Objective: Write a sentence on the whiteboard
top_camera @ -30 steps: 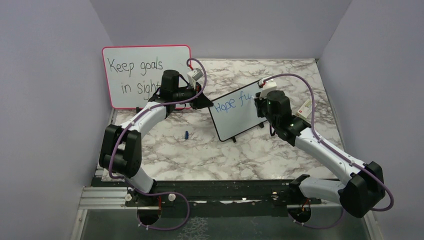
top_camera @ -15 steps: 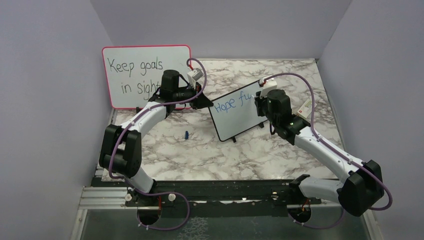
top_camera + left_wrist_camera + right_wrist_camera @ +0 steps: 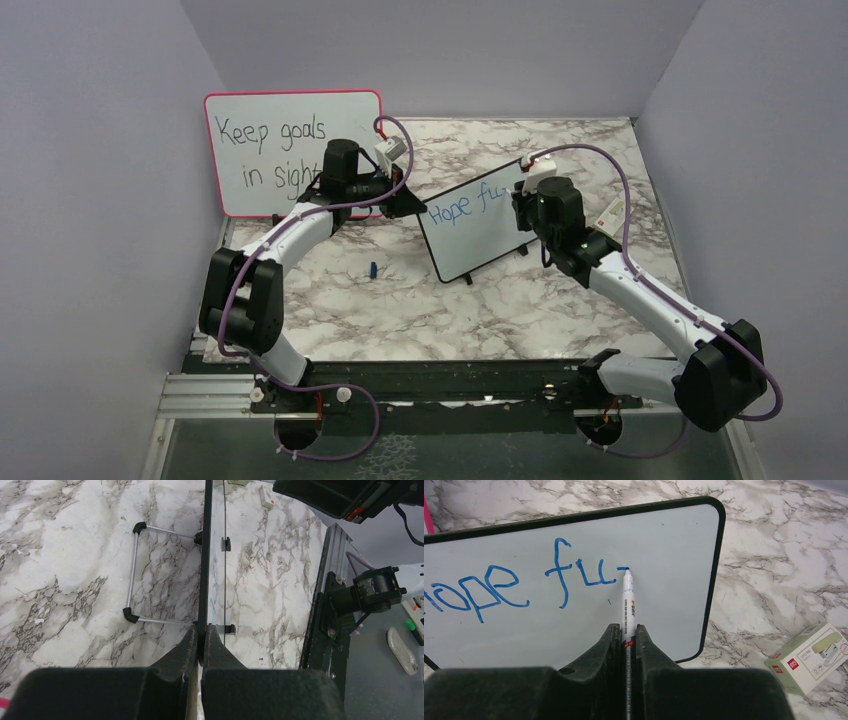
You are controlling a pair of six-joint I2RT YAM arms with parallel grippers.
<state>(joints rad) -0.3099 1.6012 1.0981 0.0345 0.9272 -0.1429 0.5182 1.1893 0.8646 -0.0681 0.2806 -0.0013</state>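
Marble table (image 3: 330, 300): your right gripper (image 3: 626, 628), clamped on the blue-tipped white marker (image 3: 628, 595), has edged rightward past "fu"; your left gripper (image 3: 201, 630) pinches the small black-framed whiteboard (image 3: 664, 605).

I see the whiteboard (image 3: 475, 240) standing on the surface (image 3: 420, 310), the larger board (image 3: 290, 150) behind it to the left, a small cap (image 3: 372, 269) lying before it to the left and a box (image 3: 608, 214) on its right. My left claw (image 3: 201, 630) pinches its left edge; the marker (image 3: 628, 595) in my right claw (image 3: 626, 629) touches its front.
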